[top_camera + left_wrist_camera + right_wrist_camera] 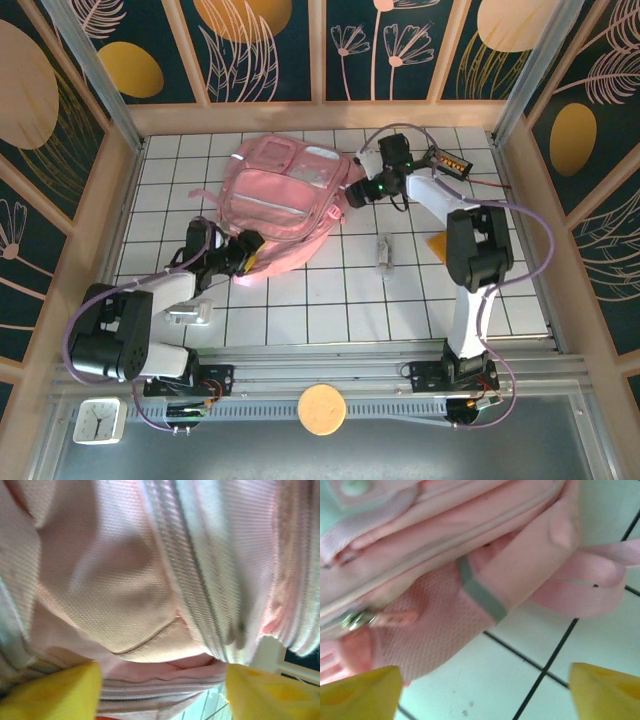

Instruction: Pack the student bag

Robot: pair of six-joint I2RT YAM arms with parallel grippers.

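Observation:
The student bag (285, 205), a big soft pink backpack with pale strips, lies on the white tiled table at the back left of centre. My left gripper (247, 252) is at its near lower edge. In the left wrist view the yellow fingers (60, 692) stand wide apart, and the bag's pink fabric and zip seams (165, 605) lie between and beyond them. My right gripper (355, 193) is at the bag's right edge. It is open (485, 690) over bare tile, with the bag's mesh corner and grey-banded strap (480, 595) just past the fingertips.
A small pale object (384, 255) lies on the tiles right of the bag, with an orange piece (437, 243) further right. A black item with an orange label (450, 162) sits at the back right. Wooden walls ring the table. A round disc (320, 408) rests on the front rail.

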